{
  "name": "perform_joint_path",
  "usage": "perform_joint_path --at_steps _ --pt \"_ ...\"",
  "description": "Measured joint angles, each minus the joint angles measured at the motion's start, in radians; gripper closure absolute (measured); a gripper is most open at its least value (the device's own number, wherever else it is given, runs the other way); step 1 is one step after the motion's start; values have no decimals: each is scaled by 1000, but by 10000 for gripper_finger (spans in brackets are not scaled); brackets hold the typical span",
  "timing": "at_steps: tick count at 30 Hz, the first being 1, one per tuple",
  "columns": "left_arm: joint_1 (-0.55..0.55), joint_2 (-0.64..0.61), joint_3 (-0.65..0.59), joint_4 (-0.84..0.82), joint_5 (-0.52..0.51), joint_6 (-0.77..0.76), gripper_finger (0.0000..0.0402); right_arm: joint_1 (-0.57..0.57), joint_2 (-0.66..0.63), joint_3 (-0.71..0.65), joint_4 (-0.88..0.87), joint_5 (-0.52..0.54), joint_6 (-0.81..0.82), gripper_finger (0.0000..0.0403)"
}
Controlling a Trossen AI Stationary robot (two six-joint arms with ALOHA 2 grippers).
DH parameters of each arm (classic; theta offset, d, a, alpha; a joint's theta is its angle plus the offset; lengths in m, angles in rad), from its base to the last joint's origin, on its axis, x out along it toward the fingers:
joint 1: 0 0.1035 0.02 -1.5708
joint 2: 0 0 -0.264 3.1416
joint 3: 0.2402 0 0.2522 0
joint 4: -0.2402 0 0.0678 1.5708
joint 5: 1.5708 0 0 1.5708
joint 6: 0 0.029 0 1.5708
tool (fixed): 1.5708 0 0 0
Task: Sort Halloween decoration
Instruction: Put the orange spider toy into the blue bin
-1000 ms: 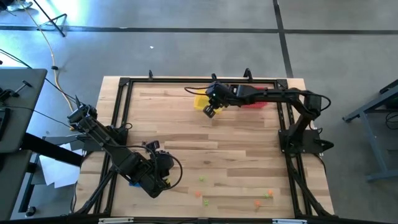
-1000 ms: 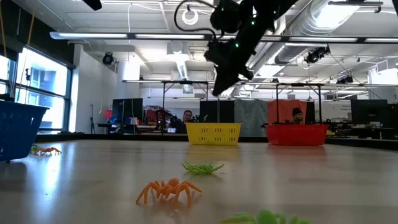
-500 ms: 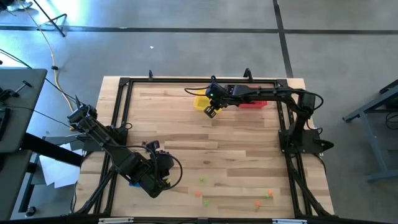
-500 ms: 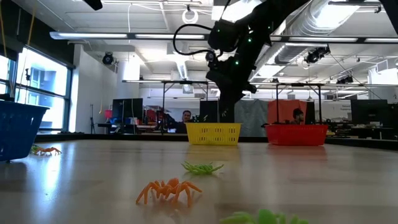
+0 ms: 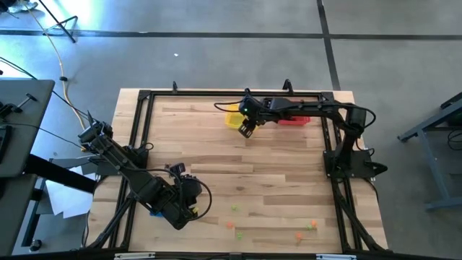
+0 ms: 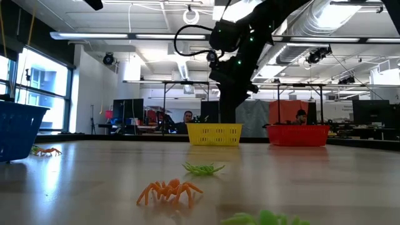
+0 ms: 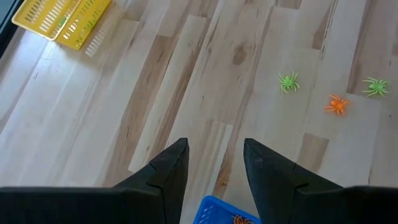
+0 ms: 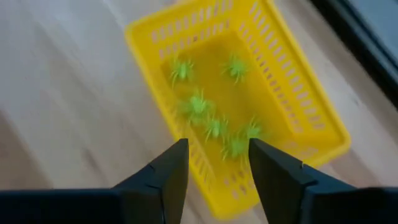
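Hovering above the yellow plastic mesh basket (image 8: 249, 106), the right gripper (image 8: 214, 165) holds its fingers parted and empty over the light green toy spiders (image 8: 214, 124) lying inside. Well away from that basket, orange and green spiders (image 6: 170, 189) remain on the wooden table (image 5: 274, 180). They look light, springy and thin-legged, so pinching the body seems safest; the left gripper (image 7: 214, 165) waits open beside the blue basket (image 7: 217, 211).

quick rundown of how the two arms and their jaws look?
Both arms are dark, near-black jointed links with black cables looped alongside. The right gripper has small green indicator lights on its wrist in the low view. The left gripper ends a bulkier, cable-wrapped wrist. In each wrist view the jaws are two matte black, wedge-shaped fingers, plain and unmarked.
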Motion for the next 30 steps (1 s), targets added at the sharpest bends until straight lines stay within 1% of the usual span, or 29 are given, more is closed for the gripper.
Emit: perform_joint_path --at_steps 3,5,9,12,14,17,21,23,27,30 --pt "0 0 0 0 0 0 259 6 -6 69 -117 -53 0 237" --pt "0 0 0 -1 0 0 259 28 -17 128 -223 -67 0 241" --pt "0 0 0 -2 0 0 259 121 -29 262 -446 -74 45 253" --pt "0 0 -1 -4 0 0 259 234 -29 352 -637 -102 139 264" --pt "0 0 -1 -5 0 0 259 332 -30 379 -725 -143 213 270" --pt "0 0 -1 -6 0 1 259 501 -29 398 -837 -154 365 276" --pt "0 0 -1 -5 -3 23 259 729 -29 373 -848 -153 605 279" --pt "0 0 -1 -4 -14 40 259 834 -30 349 -825 -149 762 280" --pt "8 0 -1 -3 -27 53 259 995 -29 284 -728 -161 1102 280" --pt "17 0 -1 -1 -27 54 259 1086 -29 215 -615 -165 1283 280"
